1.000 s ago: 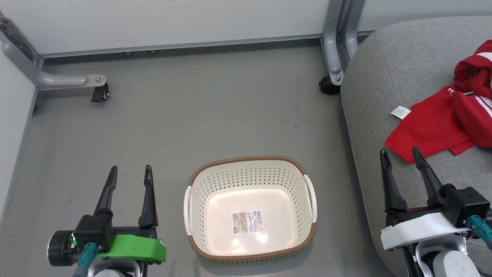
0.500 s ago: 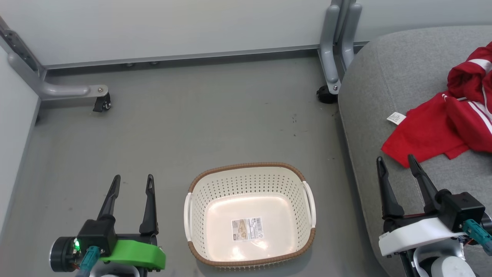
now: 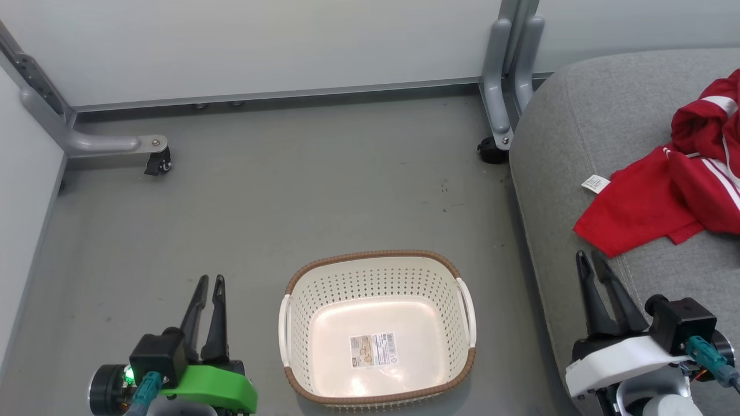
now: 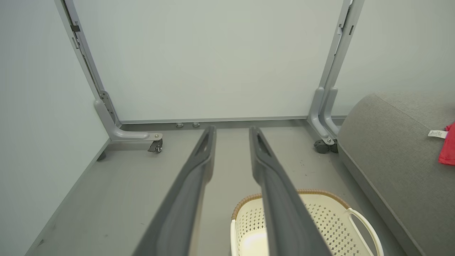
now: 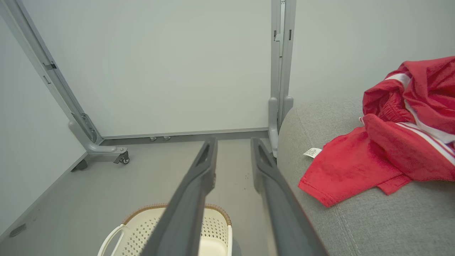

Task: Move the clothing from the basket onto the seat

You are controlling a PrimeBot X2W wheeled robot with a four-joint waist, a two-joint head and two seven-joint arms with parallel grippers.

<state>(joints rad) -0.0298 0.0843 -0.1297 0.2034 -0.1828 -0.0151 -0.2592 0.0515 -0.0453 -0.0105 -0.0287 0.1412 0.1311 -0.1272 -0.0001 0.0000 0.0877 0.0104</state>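
The clothing (image 3: 653, 202) lies on the seat (image 3: 578, 115), at the right side of the scene. It is a red heap with white stripes. Its small white tag (image 3: 595, 184) rests on the grey fabric at the left edge of the heap. The basket (image 3: 376, 255) stands on the floor (image 3: 289, 202) in the near middle, just left of the seat. A sticker (image 3: 373, 350) shows on its pale bottom.

The right tool (image 3: 589, 259) hangs over the near left part of the seat. Its two fingers are spread only a little, with a narrow gap between them, and they pinch nothing. The nearest corner of the red cloth is just beyond the tips, a little farther and to the right, and it does not touch them.

The left tool (image 3: 211, 280) is above the floor, near the left side of the basket. It is well apart from the clothing, and the basket stands between them. Its fingers are also a little apart, with only the floor visible in the gap. In the left wrist view the brown rim of the basket passes behind the right finger.
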